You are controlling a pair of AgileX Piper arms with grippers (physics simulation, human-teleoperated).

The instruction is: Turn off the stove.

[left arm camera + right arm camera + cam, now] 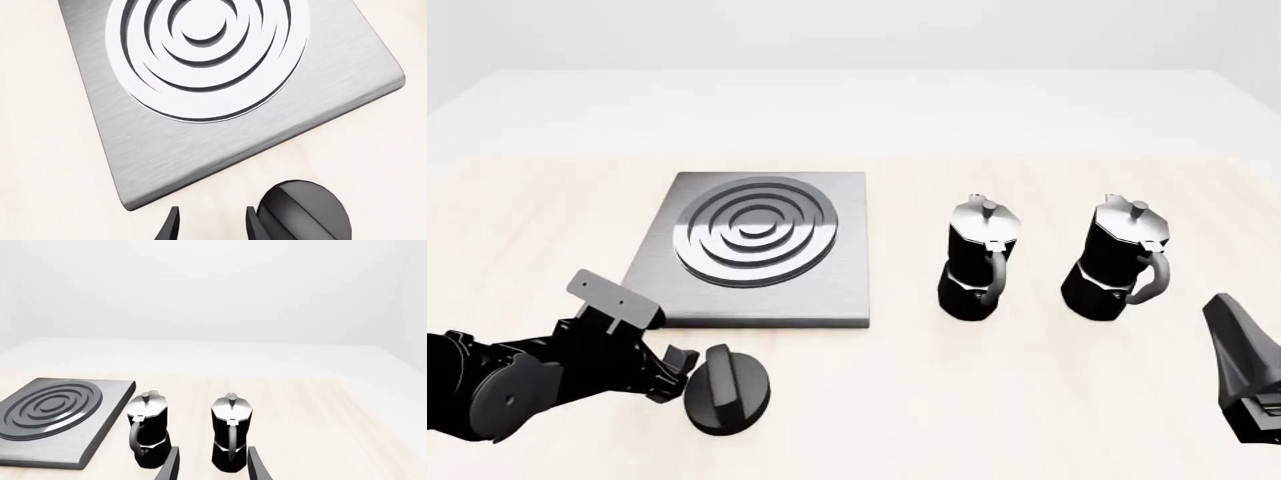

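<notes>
The stove is a square brushed-grey plate (834,290) with a ringed round burner (757,230), at the table's left middle. It also fills the left wrist view (200,145) and shows in the right wrist view (73,445). Its black ridged knob (727,388) lies on the table in front of the plate. My left gripper (675,368) is open just left of the knob. In the left wrist view the knob (307,212) sits outside one finger, and nothing lies between the fingers of the left gripper (212,226). My right gripper (1230,325) is open at the far right.
Two black-and-silver moka pots (978,262) (1118,260) stand upright side by side to the right of the plate. In the right wrist view the same pots (148,429) (231,434) stand just beyond the right gripper (213,467).
</notes>
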